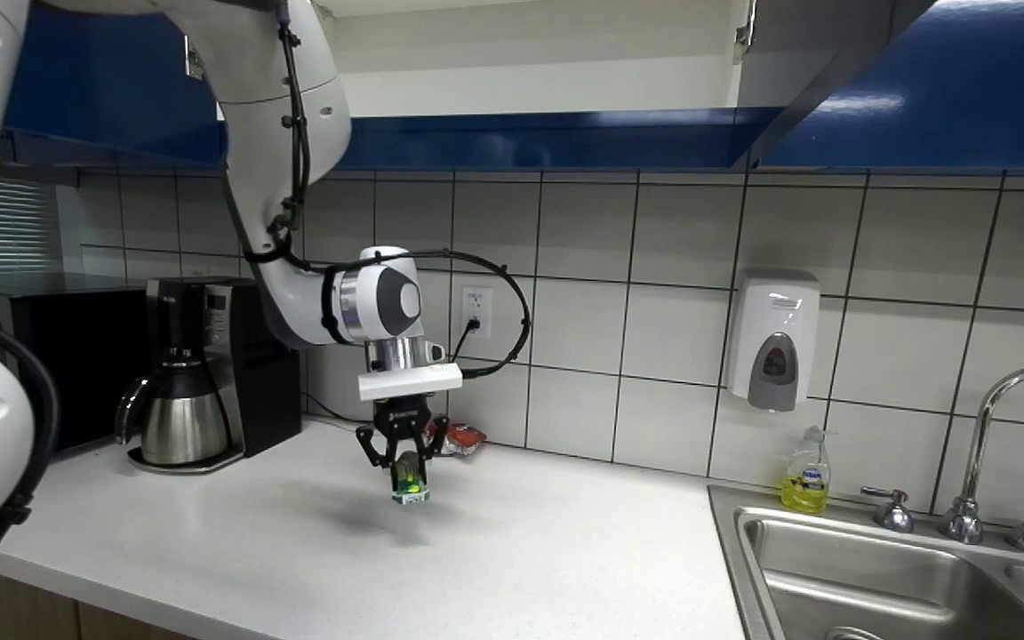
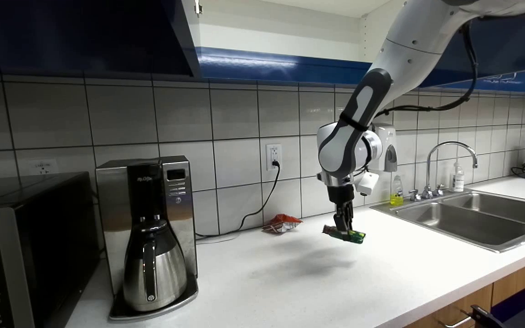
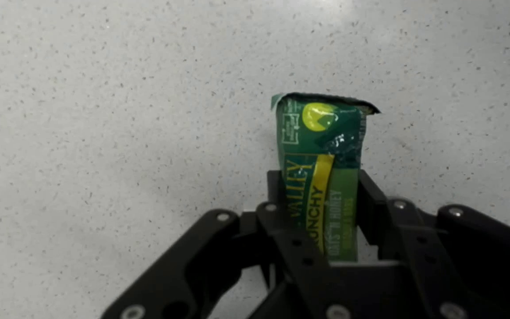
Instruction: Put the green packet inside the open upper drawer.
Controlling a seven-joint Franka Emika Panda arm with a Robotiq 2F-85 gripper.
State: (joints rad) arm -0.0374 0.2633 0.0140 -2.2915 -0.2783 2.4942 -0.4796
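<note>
Fingers (image 3: 372,208) squeezed the two long sides of the green packet (image 3: 321,177), so your hand (image 3: 320,199) had hold of it and was drawn in only as far as the packet's width let it go. That looked like a good place to pinch. Your hand had the packet near its middle, with an end poking out on each side, so maybe neither end pulled down much. The packet looked to be up off the surface (image 1: 548,551), not touching it. Your hand pointed straight down, a handy way to hold a flat thing from above.

The open upper drawer (image 2: 280,29), really more like a cupboard, was high on the far wall (image 1: 672,329), well above the packet. You had not put it in yet. You likely needed to lift it high, reach past the blue edge (image 2: 285,70) and only then let go. The arm (image 2: 399,68) hung in front of that space, so a bump on the edge could knock the packet loose.

The coffee maker (image 2: 146,196) on the left and the sink (image 2: 465,221) on the right were well apart from your hand. The red bag (image 2: 281,224) lay far back by the wall, so it seemed out of your way.
</note>
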